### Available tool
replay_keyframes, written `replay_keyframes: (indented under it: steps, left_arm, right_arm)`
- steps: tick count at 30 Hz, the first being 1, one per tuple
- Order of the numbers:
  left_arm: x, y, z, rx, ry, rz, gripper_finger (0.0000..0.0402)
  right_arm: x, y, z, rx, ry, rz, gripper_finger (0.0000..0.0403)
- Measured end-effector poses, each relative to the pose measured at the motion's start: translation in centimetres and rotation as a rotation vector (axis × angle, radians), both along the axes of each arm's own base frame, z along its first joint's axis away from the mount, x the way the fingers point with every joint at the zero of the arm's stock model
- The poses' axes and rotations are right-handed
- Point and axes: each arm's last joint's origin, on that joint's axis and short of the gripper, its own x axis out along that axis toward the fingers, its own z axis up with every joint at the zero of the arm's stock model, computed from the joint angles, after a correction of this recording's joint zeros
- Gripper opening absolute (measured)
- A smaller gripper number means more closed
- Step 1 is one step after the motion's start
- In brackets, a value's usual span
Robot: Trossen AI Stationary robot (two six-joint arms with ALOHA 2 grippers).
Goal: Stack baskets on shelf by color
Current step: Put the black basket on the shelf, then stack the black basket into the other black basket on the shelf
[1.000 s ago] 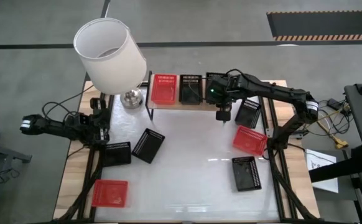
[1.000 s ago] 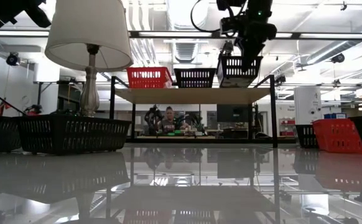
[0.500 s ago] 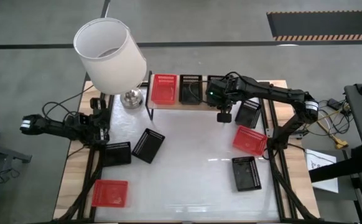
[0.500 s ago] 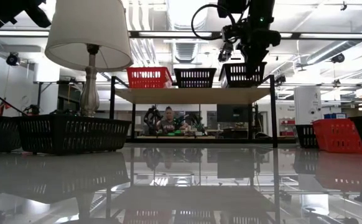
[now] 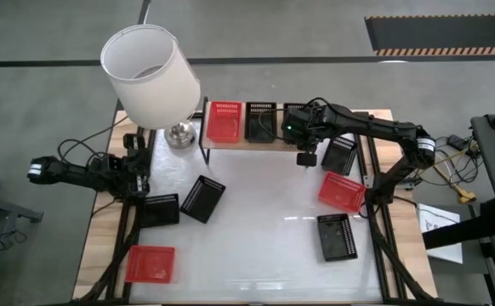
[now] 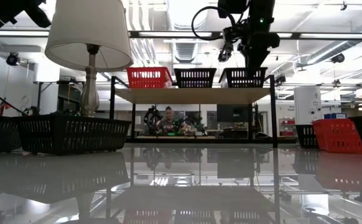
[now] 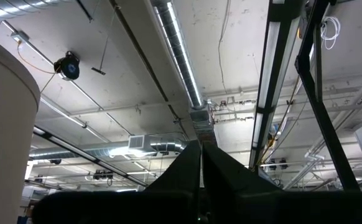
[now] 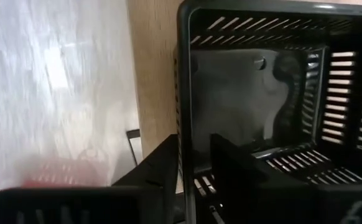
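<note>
Baskets already up on the shelf [image 5: 230, 144] number three: a red basket [image 5: 224, 121] at its left end, a black basket [image 5: 260, 121] in the middle, and a third black one [image 6: 243, 77] at the right end, resting flat on the plank under the right gripper [image 5: 297, 126]. That gripper's fingers straddle the near wall of this last basket with a narrow gap, one inside and one outside; they are letting go. None of the three is stacked on another yet, so sorting by color has only begun.

Six baskets remain on the surface [image 5: 256, 221]. Toward 3 o'clock of the shelf lies a black one [image 5: 341, 155], with a red one [image 5: 342, 190] and another black [image 5: 336, 235] nearer 5 o'clock. Around 7 to 8 o'clock sit two black ones [image 5: 202, 198] [image 5: 159, 209] and a red one [image 5: 150, 263].

The left gripper [image 5: 134, 174] waits at 9 o'clock of the surface, fingers pressed together and empty. A lamp [image 5: 151, 76] stands just beside the shelf's left end and crowds any approach from that side.
</note>
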Motion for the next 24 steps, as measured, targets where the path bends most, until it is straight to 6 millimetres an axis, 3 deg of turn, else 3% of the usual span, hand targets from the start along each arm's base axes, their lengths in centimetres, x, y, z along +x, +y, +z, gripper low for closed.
replay_keyframes:
  steps: [7, 15, 20, 24]
  left_arm:
    - [0.0, 0.0, 0.0, 0.0, 0.0, 0.0, 0.0]
    - [0.0, 0.0, 0.0, 0.0, 0.0, 0.0, 0.0]
    - [0.0, 0.0, 0.0, 0.0, -0.001, -0.002, 0.0]
    - [0.1, -0.2, 0.0, 0.048, 0.001, -0.042, 0.0]
  right_arm:
    - [-0.1, 0.1, 0.2, 0.007, -0.001, -0.026, 0.0114]
    - [-0.5, 1.2, 2.4, 0.018, -0.049, -0.08, 0.0108]
    - [-0.8, 3.7, 3.9, 0.023, -0.129, -0.074, 0.0099]
    - [-1.2, 6.8, 4.6, 0.026, -0.221, -0.037, 0.0095]
